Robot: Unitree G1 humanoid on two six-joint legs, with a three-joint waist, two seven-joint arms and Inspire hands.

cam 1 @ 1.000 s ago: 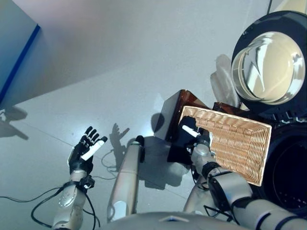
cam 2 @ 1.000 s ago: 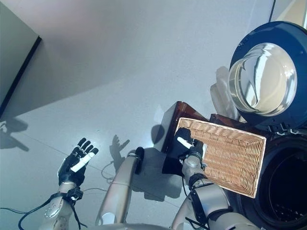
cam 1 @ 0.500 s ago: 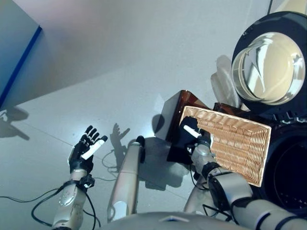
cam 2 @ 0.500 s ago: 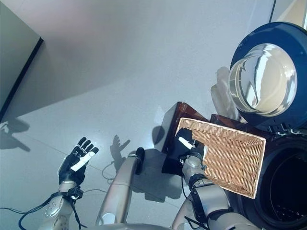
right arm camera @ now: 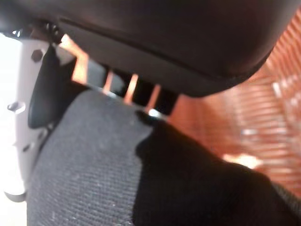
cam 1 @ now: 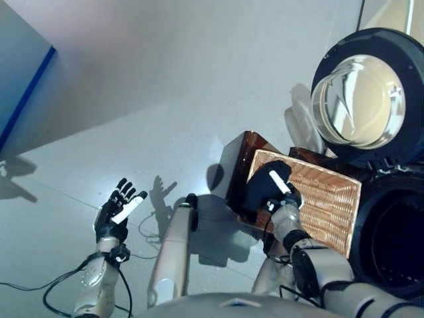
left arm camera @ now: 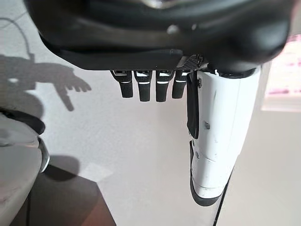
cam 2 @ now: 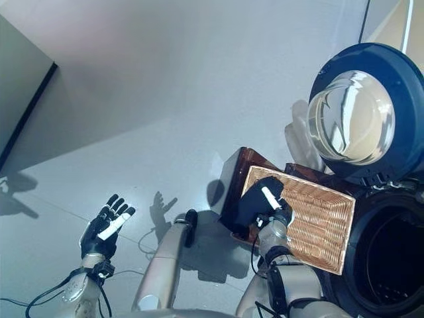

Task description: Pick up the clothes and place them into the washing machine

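A black cloth (cam 1: 257, 193) hangs over the near left corner of the shallow wicker basket (cam 1: 328, 199). The basket rests on a dark brown box (cam 1: 237, 159). My right hand (cam 1: 289, 200) is shut on the cloth and holds it just above the basket's rim. In the right wrist view the cloth (right arm camera: 94, 183) lies between the white-covered thumb (right arm camera: 21, 108) and the fingers, with wicker behind. The washing machine's round door (cam 1: 361, 99) stands open above its dark drum opening (cam 1: 397, 232). My left hand (cam 1: 118, 213) is open and empty over the floor at the lower left; it also shows in the left wrist view (left arm camera: 150, 87).
The open door stands beyond the basket's far right corner. A pale shape (cam 1: 297, 129) stands behind the box. A wall with a blue edge (cam 1: 26, 86) runs along the far left. Grey floor (cam 1: 165, 99) spreads ahead and to the left.
My right hand has risen with the black cloth and moved over the basket's corner. The whole view has shifted a little. The left hand has not moved.
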